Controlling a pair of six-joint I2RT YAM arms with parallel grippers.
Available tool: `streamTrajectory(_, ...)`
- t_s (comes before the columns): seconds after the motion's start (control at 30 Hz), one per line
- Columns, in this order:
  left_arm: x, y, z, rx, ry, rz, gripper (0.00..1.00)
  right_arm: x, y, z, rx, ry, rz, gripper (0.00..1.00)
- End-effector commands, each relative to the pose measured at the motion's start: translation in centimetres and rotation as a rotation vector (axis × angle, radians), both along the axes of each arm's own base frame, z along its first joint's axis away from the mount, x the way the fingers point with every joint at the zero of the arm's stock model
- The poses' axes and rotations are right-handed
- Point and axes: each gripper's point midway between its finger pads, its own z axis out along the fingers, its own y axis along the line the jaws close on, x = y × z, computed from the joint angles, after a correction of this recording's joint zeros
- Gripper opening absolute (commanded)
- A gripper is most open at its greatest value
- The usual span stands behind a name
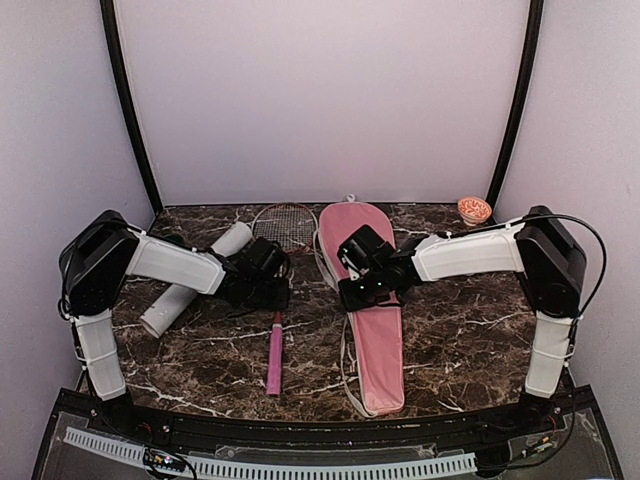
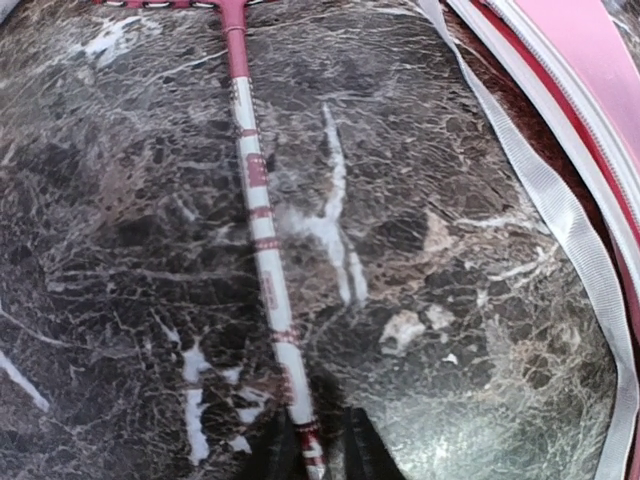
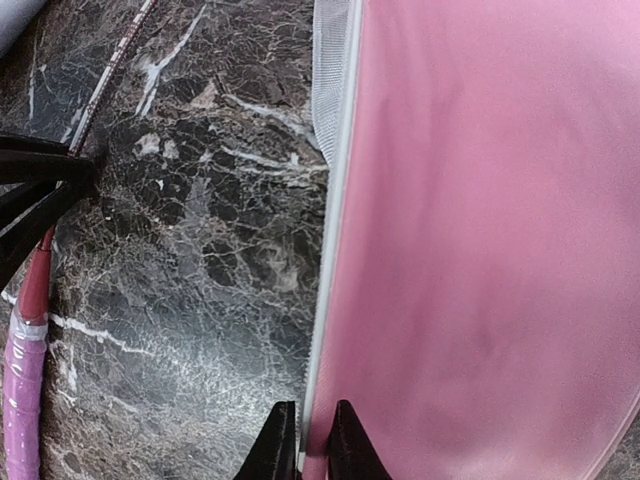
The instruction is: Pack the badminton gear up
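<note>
Pink cover [image 1: 380, 350], grey tube [image 1: 172, 308]; racket [image 1: 274, 360] between, outside both.

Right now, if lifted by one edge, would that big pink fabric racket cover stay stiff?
Probably floppy: the big pink fabric racket cover lies flat and thin, so it would likely sag. Its loose white strap could trail and snag.

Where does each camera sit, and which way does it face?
Top external: above and behind the bases, facing down over the table; left arm and right arm show.
Left wrist: on the left arm, looking down along the racket shaft; left fingers straddle it at bottom.
Right wrist: looking down at the cover edge, pinched between right fingers.
Shared: both wrist views show racket and cover.
</note>
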Motion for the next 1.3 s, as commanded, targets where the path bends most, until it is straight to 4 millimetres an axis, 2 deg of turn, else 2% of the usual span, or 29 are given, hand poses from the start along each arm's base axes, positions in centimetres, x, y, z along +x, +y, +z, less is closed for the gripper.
streamTrajectory(0.0, -0.9, 1.1, -1.5, 0.064, 0.061, 0.008, 0.11, 1.2, 0.6, 1.5, 0.042, -0.036, -0.005, 0.10)
streamTrajectory(0.1, -1.2, 1.2, -1.3, 0.061, 0.066, 0.006, 0.00, 1.3, 0.7, 1.9, 0.048, -0.038, -0.004, 0.12)
streamTrajectory(0.17, -1.3, 1.2, -0.9, 0.052, 0.060, 0.002, 0.00, 1.4, 0.7, 2.3, 0.053, -0.045, -0.007, 0.19)
streamTrajectory(0.23, -1.4, 1.2, -0.4, 0.041, 0.050, -0.001, 0.00, 1.5, 0.7, 2.4, 0.053, -0.049, -0.008, 0.19)
streamTrajectory(0.43, -1.4, 1.7, 1.5, 0.028, 0.017, 0.012, 0.00, 1.6, 0.7, 2.6, 0.053, -0.051, -0.011, 0.04)
streamTrajectory(0.57, -1.4, 1.8, 3.3, 0.007, -0.020, 0.006, 0.00, 1.3, 0.7, 3.2, 0.071, -0.048, -0.010, 0.00)
streamTrajectory(0.77, -2.4, 1.7, 6.6, -0.025, -0.073, -0.054, 0.00, 1.1, -0.3, 4.3, 0.084, -0.083, -0.024, 0.00)
streamTrajectory(0.97, -6.6, 3.5, 7.4, 0.055, -0.075, -0.101, 0.00, 0.7, -0.2, 4.6, 0.131, -0.096, -0.003, 0.00)
streamTrajectory(1.1, -10.6, 4.9, 6.7, 0.145, -0.059, -0.148, 0.00, 0.2, -0.6, 5.0, 0.160, -0.111, -0.001, 0.00)
streamTrajectory(1.27, -15.4, 6.5, 5.4, 0.156, 0.001, -0.176, 0.00, -0.1, -1.7, 5.6, 0.166, -0.141, -0.021, 0.00)
